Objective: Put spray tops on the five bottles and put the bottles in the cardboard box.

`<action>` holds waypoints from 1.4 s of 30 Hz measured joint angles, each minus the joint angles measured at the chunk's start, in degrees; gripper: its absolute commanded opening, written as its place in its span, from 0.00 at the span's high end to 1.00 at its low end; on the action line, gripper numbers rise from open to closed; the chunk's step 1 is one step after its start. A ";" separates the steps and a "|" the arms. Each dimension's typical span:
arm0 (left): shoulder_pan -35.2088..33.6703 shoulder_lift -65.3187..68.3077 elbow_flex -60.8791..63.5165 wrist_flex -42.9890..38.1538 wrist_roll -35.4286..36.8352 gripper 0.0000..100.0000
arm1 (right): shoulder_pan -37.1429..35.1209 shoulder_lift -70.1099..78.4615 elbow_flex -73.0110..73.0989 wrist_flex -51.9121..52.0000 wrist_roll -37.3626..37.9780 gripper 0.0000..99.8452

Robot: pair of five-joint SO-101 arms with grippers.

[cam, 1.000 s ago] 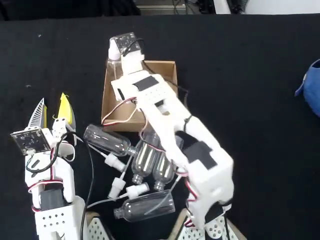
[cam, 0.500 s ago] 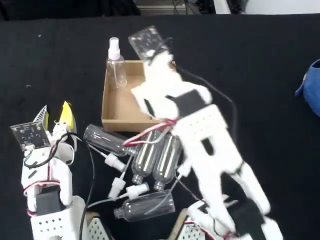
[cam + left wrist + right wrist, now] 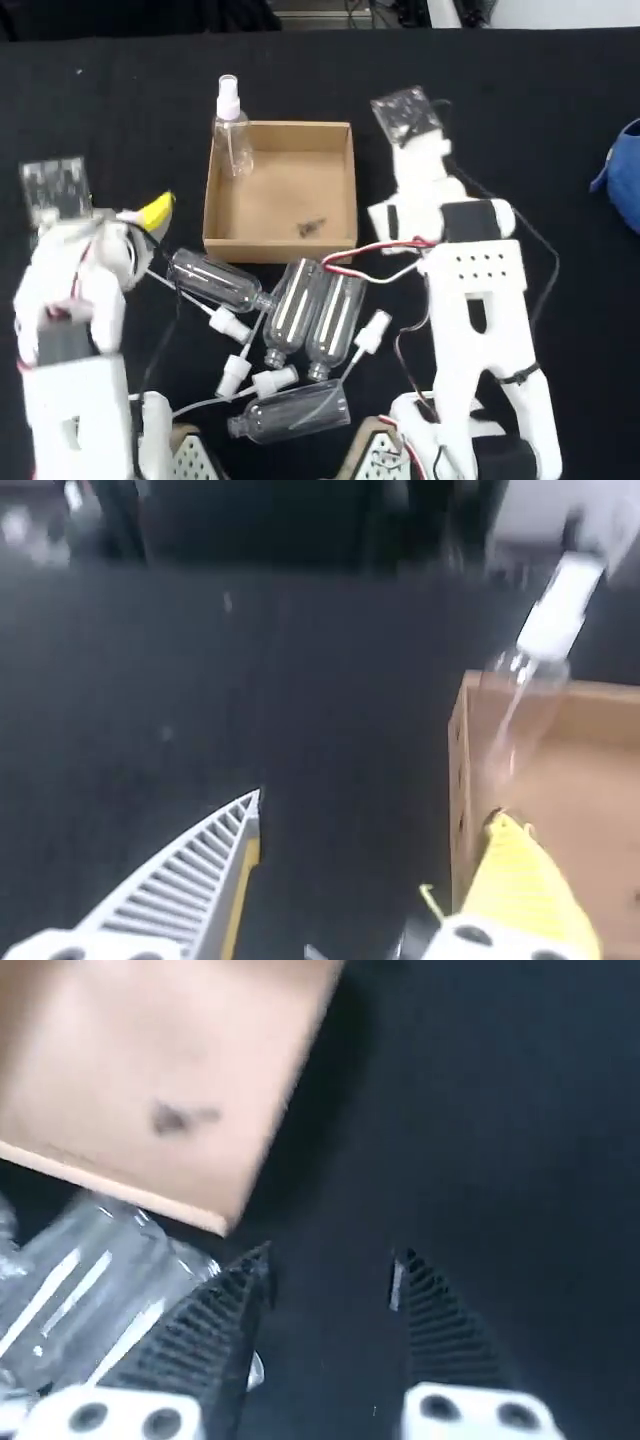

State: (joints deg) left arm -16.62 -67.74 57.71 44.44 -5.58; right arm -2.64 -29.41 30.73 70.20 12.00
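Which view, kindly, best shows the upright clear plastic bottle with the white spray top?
The high view: the whole bottle stands in a corner of the cardboard box. The left wrist view has it, base unclear.

cardboard box (image 3: 250, 246) open-topped, loose bottles (image 3: 300, 315) crowd alongside

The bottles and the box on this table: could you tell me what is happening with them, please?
One capped bottle stands in a corner of the cardboard box. Four uncapped bottles lie on the table near it, among loose spray tops. The left end effector and right end effector are both open and empty, each beside the box.
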 measured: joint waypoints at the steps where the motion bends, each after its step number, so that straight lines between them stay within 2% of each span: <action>1: 0.00 4.04 -3.16 2.37 -0.79 0.77 | 1.05 0.00 1.76 -1.23 0.00 0.84; 4: -0.09 14.77 -12.66 11.43 -6.24 0.77 | 2.46 0.00 7.21 -5.89 0.00 0.84; 7: -0.09 22.24 -18.11 20.31 -14.68 0.77 | 2.46 0.00 11.52 -10.20 0.00 0.84; 10: 0.00 26.90 -19.52 23.82 -23.56 0.77 | 2.46 0.00 13.63 -13.10 -1.85 0.84; 14: 0.00 31.56 -19.87 22.33 -25.76 0.77 | 2.46 0.00 14.24 -14.51 -3.87 0.84; 19: 0.79 37.01 -18.64 18.99 -23.03 0.77 | 2.46 0.00 14.24 -14.59 -4.48 0.84; 26: 1.05 43.43 -17.85 5.80 -17.93 0.77 | 2.46 0.00 16.26 -15.56 -4.57 0.84; 32: 1.23 50.90 -17.85 1.14 -17.41 0.77 | 2.46 0.00 18.37 -18.81 -4.57 0.84; 37: 0.35 54.51 -17.85 1.05 -20.57 0.77 | 2.46 0.00 18.37 -19.25 -4.57 0.84; 42: -2.73 53.89 -17.85 7.21 -28.22 0.77 | 2.46 0.00 18.37 -19.25 -4.57 0.84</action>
State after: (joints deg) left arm -19.34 -13.85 39.87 51.65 -33.80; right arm -0.18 -29.41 49.10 50.95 7.43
